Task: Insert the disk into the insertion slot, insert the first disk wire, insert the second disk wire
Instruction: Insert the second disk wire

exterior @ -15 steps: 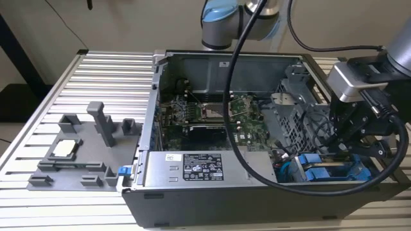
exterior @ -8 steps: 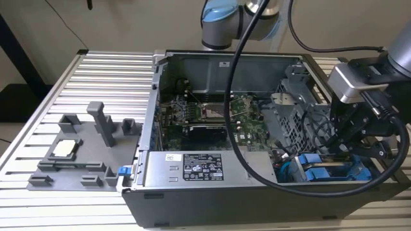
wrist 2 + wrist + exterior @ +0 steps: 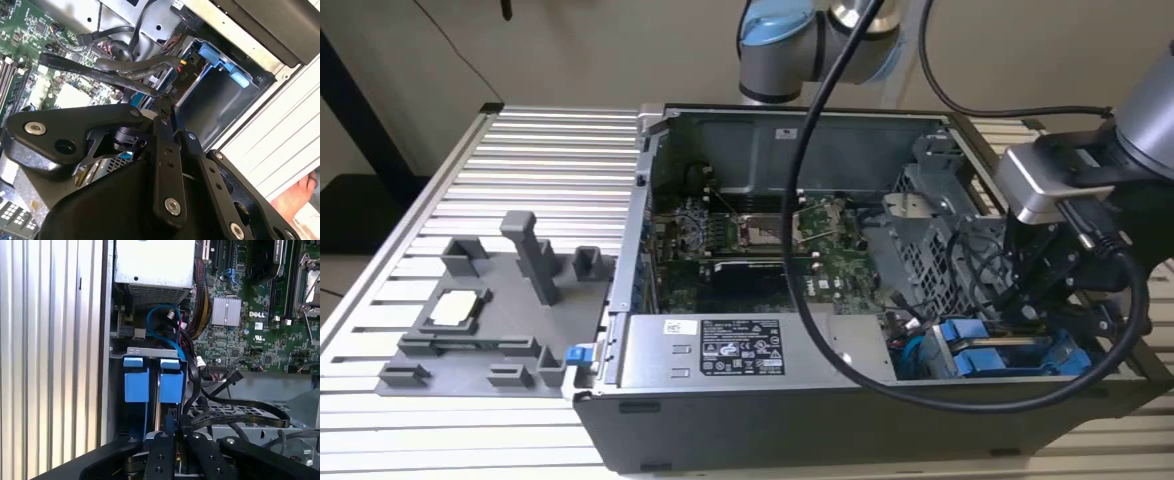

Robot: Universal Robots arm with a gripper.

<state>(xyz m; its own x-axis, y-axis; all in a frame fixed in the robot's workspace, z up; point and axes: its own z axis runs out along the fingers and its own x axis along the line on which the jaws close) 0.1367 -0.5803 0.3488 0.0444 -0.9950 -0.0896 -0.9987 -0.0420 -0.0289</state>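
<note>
Blue carrier tabs of the disk (image 3: pixel 171 386) sit side by side in the insertion slot (image 3: pixel 150 352), a metal cage in the open computer case's corner. They also show in the exterior view as the disk (image 3: pixel 983 357) and in the second wrist view as the disk (image 3: pixel 220 62). My gripper (image 3: pixel 174 432) hangs just over the cage's cable end, its black fingers (image 3: pixel 162 117) drawn together on the end of a flat black disk wire (image 3: pixel 240 416). From there the wire trails back toward the motherboard. In the exterior view the gripper (image 3: pixel 1031 300) reaches down into the case at the right.
A grey power supply box (image 3: pixel 734 350) lies along the case's near wall, with the green motherboard (image 3: pixel 774 240) behind it. A blue cable (image 3: pixel 160 322) loops above the cage. A grey fixture (image 3: pixel 480 320) stands on the ribbed table (image 3: pixel 534 160). A person's hand (image 3: pixel 300 200) rests outside the case.
</note>
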